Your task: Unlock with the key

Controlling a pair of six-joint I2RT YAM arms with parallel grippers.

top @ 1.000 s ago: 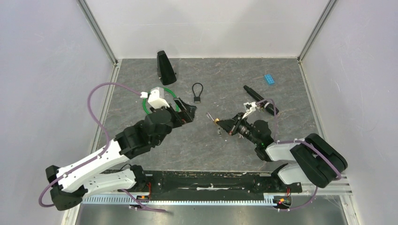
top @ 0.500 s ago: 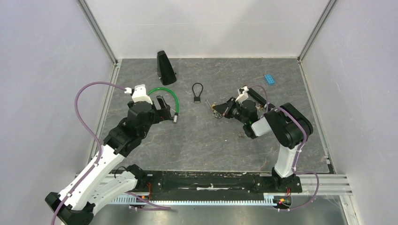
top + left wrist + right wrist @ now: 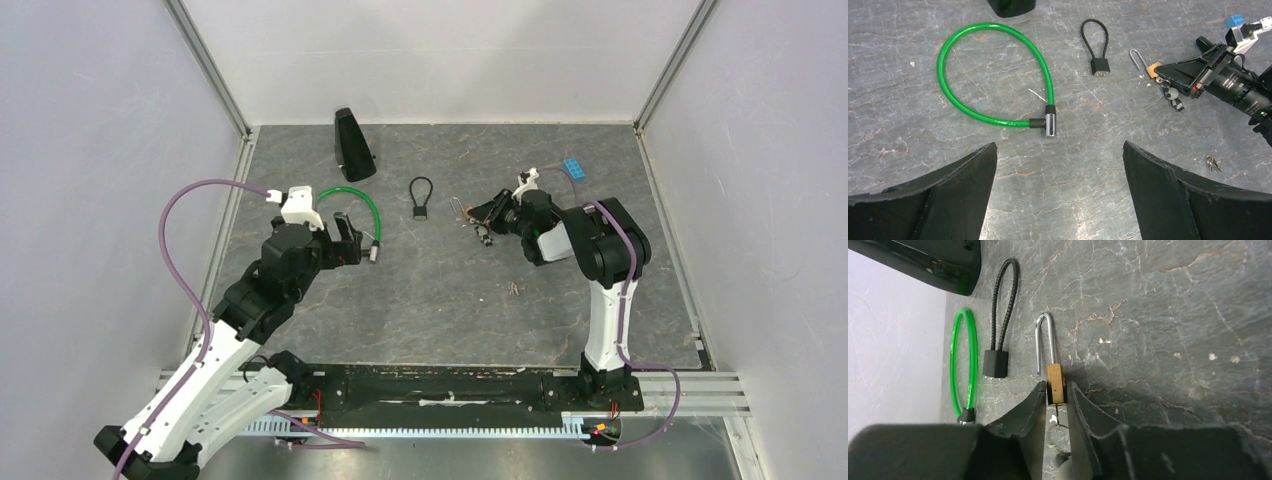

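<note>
The padlock [image 3: 1055, 377] shackle looks sprung, so unlocking seems done. The right pincer [image 3: 1057, 390] flanks it on the tabletop [image 3: 1173, 340], grip unclear; the left pincer [image 3: 1059, 147] gapes.

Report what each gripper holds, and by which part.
The left gripper is open and holds nothing. The right gripper has its fingers flanking the brass padlock at its body; whether they pinch it cannot be told.

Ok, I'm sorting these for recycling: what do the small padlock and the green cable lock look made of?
The padlock body looks like brass, dull yellow-gold. Its shackle: probably polished steel, silvery with bright glints. The green cable lock: glossy green plastic sleeve, shiny highlights; what is inside cannot be seen. Its end piece looks like bright metal.
</note>
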